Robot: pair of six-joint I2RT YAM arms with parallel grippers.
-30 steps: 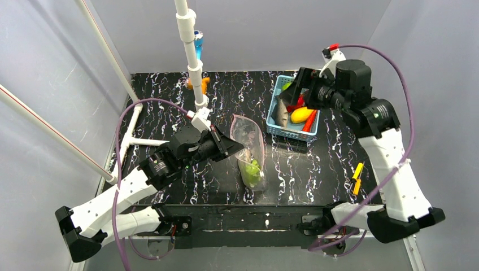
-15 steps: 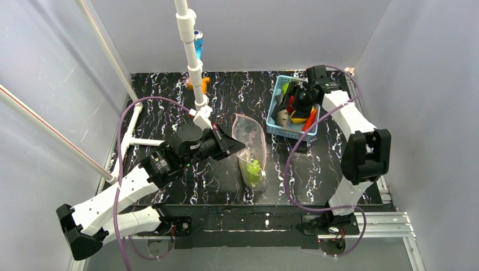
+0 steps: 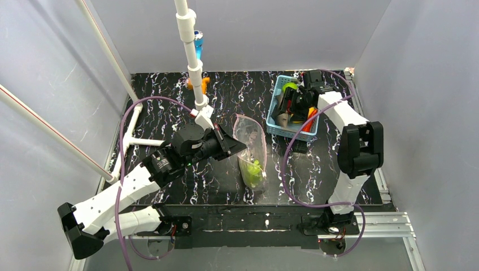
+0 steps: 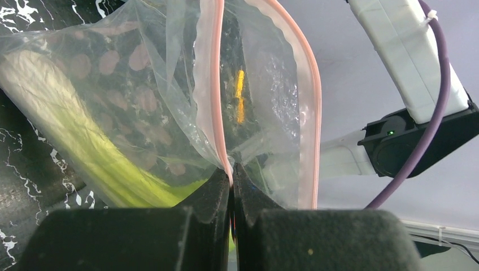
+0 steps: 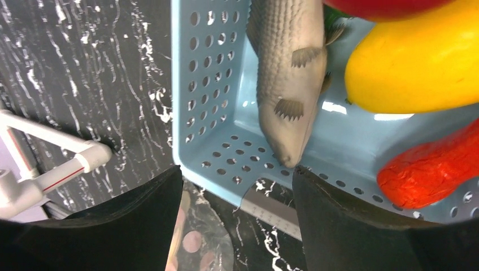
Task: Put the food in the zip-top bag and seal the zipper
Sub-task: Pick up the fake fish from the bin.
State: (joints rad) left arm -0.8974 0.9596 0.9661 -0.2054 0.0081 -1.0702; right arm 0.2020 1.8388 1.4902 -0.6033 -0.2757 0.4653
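no legible text, labels, nos.

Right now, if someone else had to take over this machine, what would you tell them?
Left claw: shut on the zipper of the bag, holding its mouth open.
Right claw: open and empty, over a corner of the basket, beside the fish.
Done: the leek is in the bag.
Left: the fish, yellow fruit and red-orange vegetable lie in the basket. Bag them, then seal the zipper.
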